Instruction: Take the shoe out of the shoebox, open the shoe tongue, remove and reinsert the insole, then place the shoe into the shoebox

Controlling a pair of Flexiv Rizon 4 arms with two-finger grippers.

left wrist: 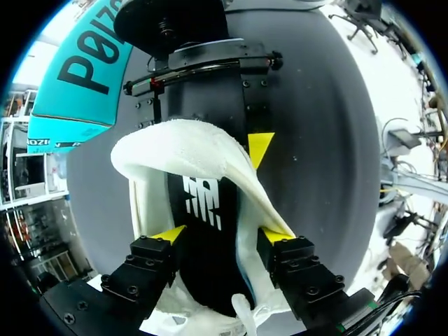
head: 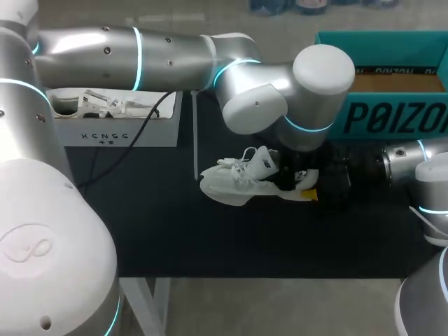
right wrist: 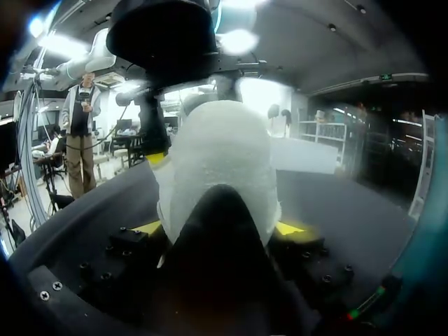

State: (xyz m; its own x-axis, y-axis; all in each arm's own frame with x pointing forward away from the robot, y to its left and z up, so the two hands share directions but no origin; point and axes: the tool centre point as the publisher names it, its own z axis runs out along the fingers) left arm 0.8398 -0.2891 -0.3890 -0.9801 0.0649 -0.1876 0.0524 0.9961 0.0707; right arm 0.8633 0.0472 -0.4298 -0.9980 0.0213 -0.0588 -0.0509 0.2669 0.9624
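The white shoe (head: 234, 183) lies on the dark table (head: 140, 224) just in front of the teal shoebox (head: 392, 112), with the left gripper (left wrist: 222, 236) opening around it and the right gripper (right wrist: 218, 227) grasping it from the opposite side.

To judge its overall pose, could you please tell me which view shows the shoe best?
The head view: the white shoe lies nearly whole on the table. Both wrist views show only a close-up part of it.
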